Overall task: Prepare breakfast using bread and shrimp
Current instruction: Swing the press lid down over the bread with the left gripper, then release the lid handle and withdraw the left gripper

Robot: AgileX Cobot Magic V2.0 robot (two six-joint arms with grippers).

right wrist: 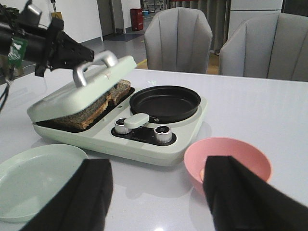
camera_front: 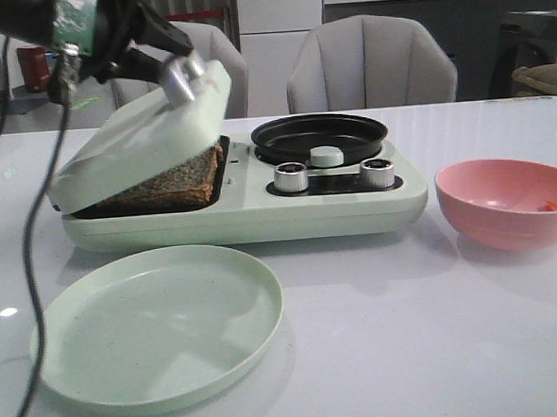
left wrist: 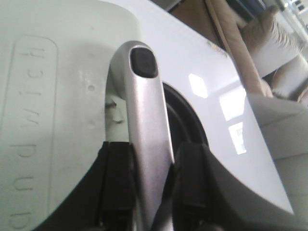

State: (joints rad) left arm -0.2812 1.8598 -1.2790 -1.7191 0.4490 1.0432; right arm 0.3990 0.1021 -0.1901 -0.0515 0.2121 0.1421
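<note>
The lid (camera_front: 146, 131) I hold covers most of the bread (camera_front: 168, 182); only its edge shows. My right fingers (right wrist: 72, 199) hide part of the pink bowl (right wrist: 231, 154), and the shrimp (camera_front: 548, 206) is too small to make out.

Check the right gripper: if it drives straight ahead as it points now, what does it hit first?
Probably the pink bowl, which sits just ahead of the right gripper, between its open jaws but nearer one side. The breakfast maker lies further on. Depth is uncertain.
</note>
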